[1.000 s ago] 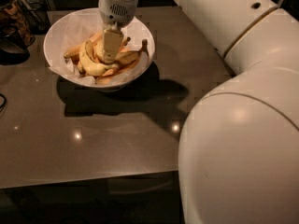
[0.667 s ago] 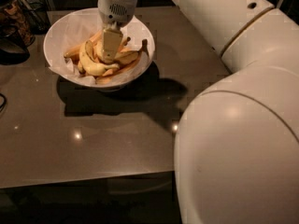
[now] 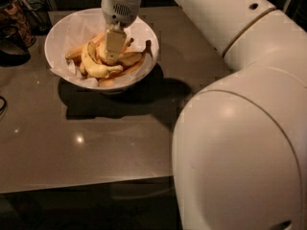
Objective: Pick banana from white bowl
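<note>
The white bowl (image 3: 57, 37) stands at the back left of the dark table, lined with white paper. It holds several bananas. The plump yellow banana (image 3: 97, 69) lies curved at the front of the pile, with slimmer orange-tinted bananas (image 3: 132, 59) around and behind it. My gripper (image 3: 114, 49) reaches down from above into the middle of the bowl, right over the pile and just behind the yellow banana. Its tip sits among the bananas and hides part of them.
Dark clutter (image 3: 14, 28) stands at the table's back left, close to the bowl. A cable (image 3: 2, 104) lies at the left edge. The table's front edge (image 3: 86, 186) runs across the lower frame. My arm's big white body (image 3: 240, 143) fills the right side.
The gripper stays in the bowl over the bananas. The near bulk of my arm has shifted slightly left. The bananas have not visibly moved.
</note>
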`<state>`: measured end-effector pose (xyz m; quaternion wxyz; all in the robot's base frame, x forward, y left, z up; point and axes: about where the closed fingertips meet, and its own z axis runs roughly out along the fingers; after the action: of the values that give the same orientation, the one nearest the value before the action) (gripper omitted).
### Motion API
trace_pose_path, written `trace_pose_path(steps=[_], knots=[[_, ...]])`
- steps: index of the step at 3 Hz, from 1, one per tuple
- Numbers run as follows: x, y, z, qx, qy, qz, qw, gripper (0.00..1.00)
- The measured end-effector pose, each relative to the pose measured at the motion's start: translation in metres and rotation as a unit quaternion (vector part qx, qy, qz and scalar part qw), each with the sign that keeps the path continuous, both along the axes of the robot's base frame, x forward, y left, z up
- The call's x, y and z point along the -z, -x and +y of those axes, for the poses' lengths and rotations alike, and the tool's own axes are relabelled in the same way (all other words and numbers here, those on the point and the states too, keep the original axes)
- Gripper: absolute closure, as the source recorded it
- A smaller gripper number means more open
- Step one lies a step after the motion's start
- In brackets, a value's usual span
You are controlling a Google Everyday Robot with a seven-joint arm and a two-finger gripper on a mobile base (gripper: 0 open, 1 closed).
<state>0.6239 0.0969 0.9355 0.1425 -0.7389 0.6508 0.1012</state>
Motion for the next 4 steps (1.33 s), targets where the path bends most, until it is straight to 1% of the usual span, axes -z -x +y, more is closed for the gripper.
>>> trace_pose_path(steps=[1,2,4], knots=[[0.0004,-0.0002,0.0002,0.000,0.000,0.001,1.0000,0.51],[0.0033,-0.0002,0.0025,-0.002,-0.004,0.005,1.0000,0.48],[0.0033,-0.0006,0.0018,0.002,-0.007,0.010,0.9999,0.47]])
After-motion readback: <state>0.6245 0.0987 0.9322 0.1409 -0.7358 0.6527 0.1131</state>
